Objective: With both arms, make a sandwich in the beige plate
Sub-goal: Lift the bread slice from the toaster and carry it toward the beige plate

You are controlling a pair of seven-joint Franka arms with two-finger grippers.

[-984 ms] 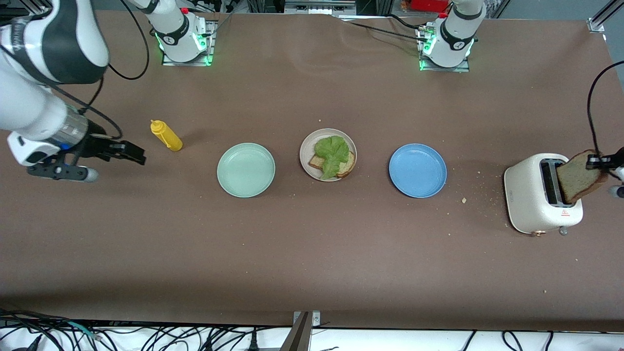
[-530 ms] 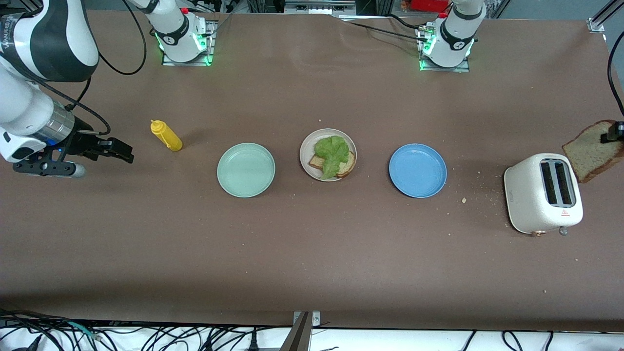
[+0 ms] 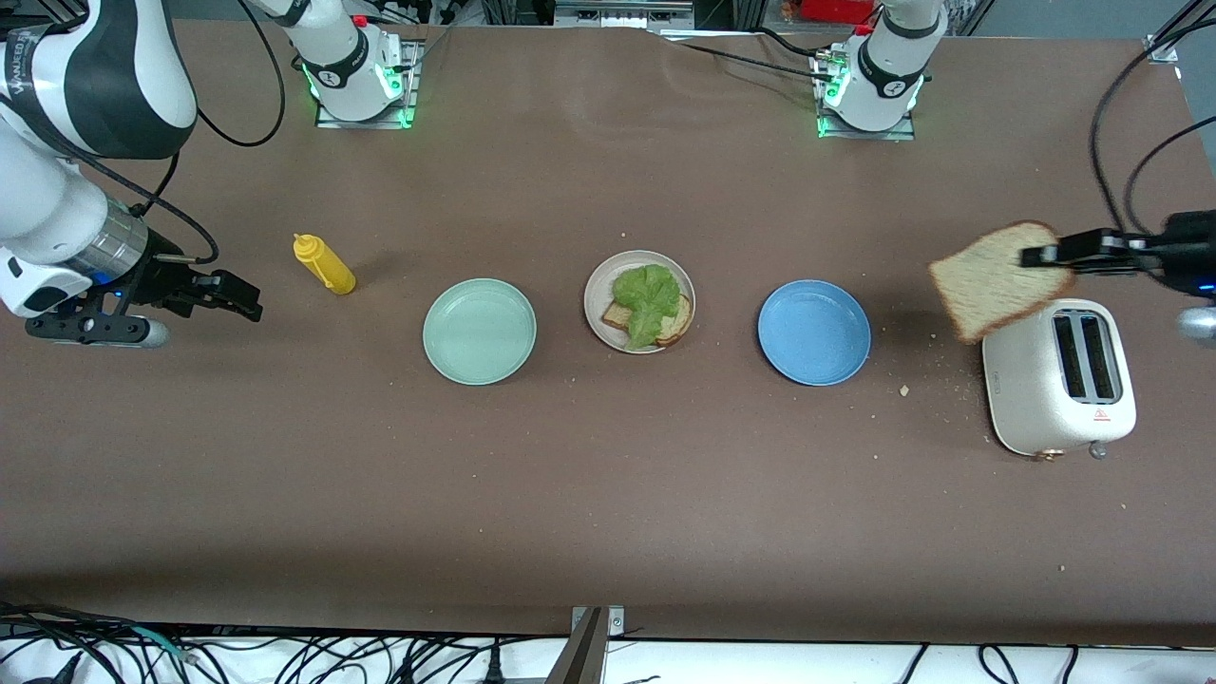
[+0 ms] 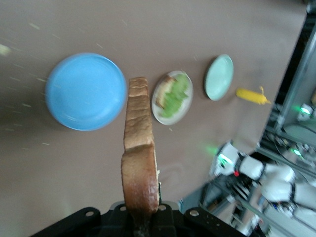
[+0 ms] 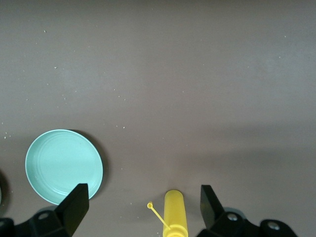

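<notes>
The beige plate (image 3: 600,290) sits mid-table with a bread slice (image 3: 676,329) under a ruffled lettuce leaf (image 3: 647,291). My left gripper (image 3: 1037,256) is shut on a second bread slice (image 3: 997,280), held in the air over the table by the toaster's edge toward the blue plate. In the left wrist view the slice (image 4: 138,148) stands edge-on in my left gripper (image 4: 141,217), with the beige plate's rim (image 4: 159,112) and lettuce (image 4: 176,93) farther off. My right gripper (image 3: 242,296) is open and empty, raised over the table near the yellow bottle; the right wrist view shows it (image 5: 143,207) open.
A white toaster (image 3: 1059,375) stands at the left arm's end. A blue plate (image 3: 813,332) and a mint-green plate (image 3: 479,331) flank the beige plate. A yellow squeeze bottle (image 3: 325,264) lies near the right gripper and shows in the right wrist view (image 5: 174,212). Crumbs lie by the toaster.
My left gripper lifted the bread slice out of the toaster and carried it toward the blue plate. My right gripper drew back slightly from the bottle, then held still.
</notes>
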